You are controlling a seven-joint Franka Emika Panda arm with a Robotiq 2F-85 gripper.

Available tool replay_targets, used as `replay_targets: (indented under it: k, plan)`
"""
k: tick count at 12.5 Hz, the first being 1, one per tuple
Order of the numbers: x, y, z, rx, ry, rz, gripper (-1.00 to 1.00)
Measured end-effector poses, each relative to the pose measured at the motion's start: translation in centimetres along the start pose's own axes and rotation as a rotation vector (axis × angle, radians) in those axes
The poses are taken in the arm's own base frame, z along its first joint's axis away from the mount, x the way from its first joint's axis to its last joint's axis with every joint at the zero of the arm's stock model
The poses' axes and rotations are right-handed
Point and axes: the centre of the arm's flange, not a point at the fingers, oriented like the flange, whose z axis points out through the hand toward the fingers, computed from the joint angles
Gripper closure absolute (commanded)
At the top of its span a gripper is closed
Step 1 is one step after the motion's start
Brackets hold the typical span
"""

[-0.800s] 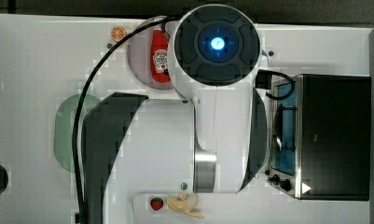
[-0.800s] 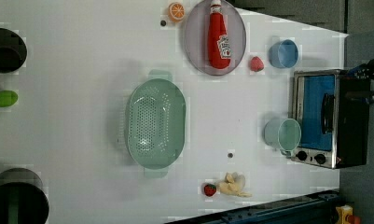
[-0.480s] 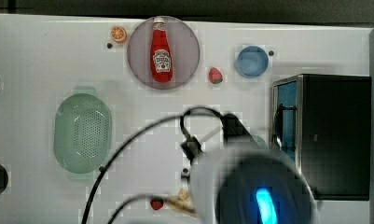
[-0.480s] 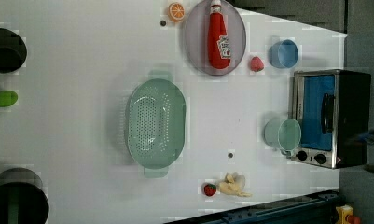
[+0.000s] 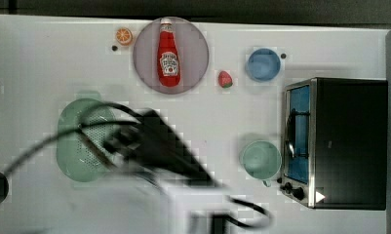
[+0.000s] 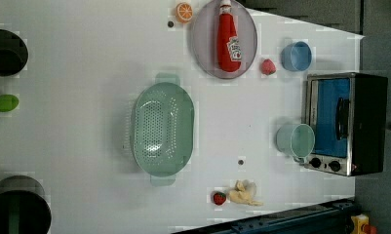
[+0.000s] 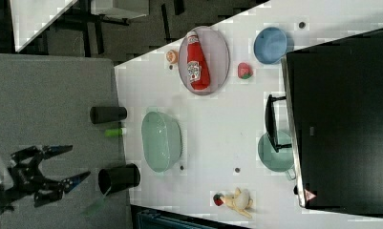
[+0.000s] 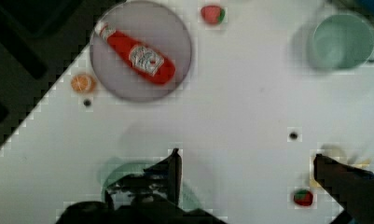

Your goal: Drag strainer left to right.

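Strainer (image 7: 161, 141) beside 2 black cups (image 7: 118, 178)

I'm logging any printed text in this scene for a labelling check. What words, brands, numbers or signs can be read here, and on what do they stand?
No text here can be read.
Ketchup bottle: white label with dark print, too blurred to read.
Toaster oven: small red and white triangular warning sign at one corner, its symbol too small to make out; a white triangle mark near the knobs, no legible markings.

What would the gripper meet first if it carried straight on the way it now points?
Probably bare table, beside the strainer. The gripper has its jaws open over that patch, one near the strainer's rim, though depth is unclear.
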Motion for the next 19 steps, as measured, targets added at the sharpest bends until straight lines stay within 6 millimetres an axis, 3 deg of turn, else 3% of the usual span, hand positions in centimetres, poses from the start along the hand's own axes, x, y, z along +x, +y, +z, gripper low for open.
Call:
replay_targets:
  k: [3, 6, 8, 10, 12, 14, 17, 19]
  plan:
    - [-7.1, -7.3, 10.1, -0.125, -0.067, 0.028, -1.0]
    - [-15.6, -12.6, 20.1, -0.172, -0.123, 0.121, -1.0]
    - [-20.3, -13.5, 24.6, -0.194, -0.159, 0.214, -1.0]
    - [-23.3, -13.5, 27.1, -0.209, -0.163, 0.313, -1.0]
    - [-24.5, -14.0, 29.7, -0.202, -0.164, 0.4, -1.0]
    - [-24.8, -14.4, 33.9, -0.239, -0.186, 0.466, -1.0]
    - [-22.9, -14.5, 41.7, -0.272, -0.233, 0.572, -1.0]
    - [-20.5, -13.3, 46.5, -0.284, -0.231, 0.635, -1.0]
